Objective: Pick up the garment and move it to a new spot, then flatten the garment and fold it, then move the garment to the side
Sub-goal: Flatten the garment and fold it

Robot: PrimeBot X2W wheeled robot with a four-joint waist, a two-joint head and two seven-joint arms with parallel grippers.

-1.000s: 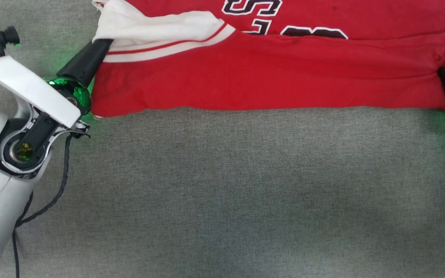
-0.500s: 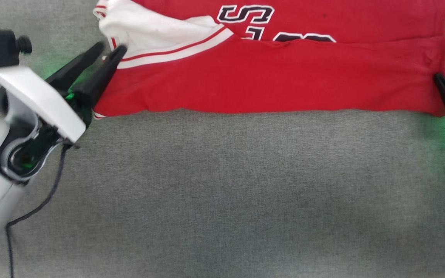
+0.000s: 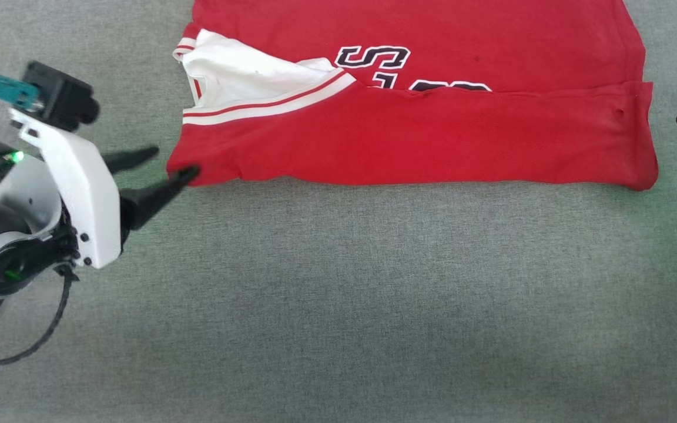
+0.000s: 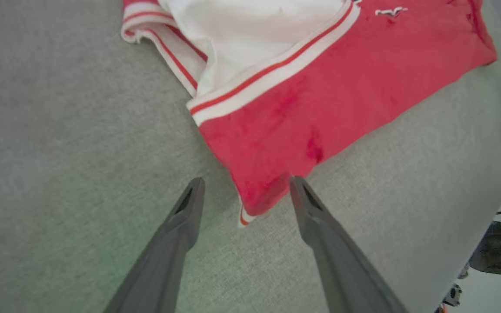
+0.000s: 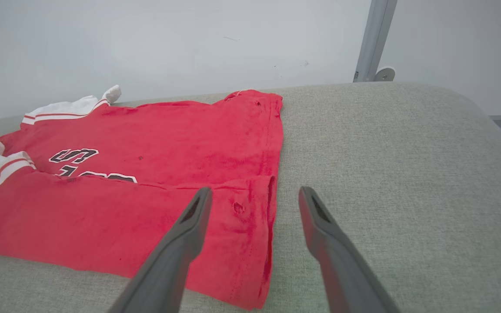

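**Left tool (image 3: 177,161) and right tool (image 5: 255,190) stand spread at either end of a red garment (image 3: 432,141) on a grey fabric worktop (image 3: 338,294).**

The near half of the worktop lies bare. At the left, the left tool's fingers are wide apart, with the garment's near-left corner lying between their tips, unpinched. At the right, the right tool is spread too, holds nothing and sits just off the garment's right edge. The garment lies flat across the far half, its near part folded over the lower black, white-edged lettering (image 3: 374,57). A white sleeve (image 3: 244,82) with striped trim lies at its far left. Beyond rises a pale wall (image 5: 146,43).
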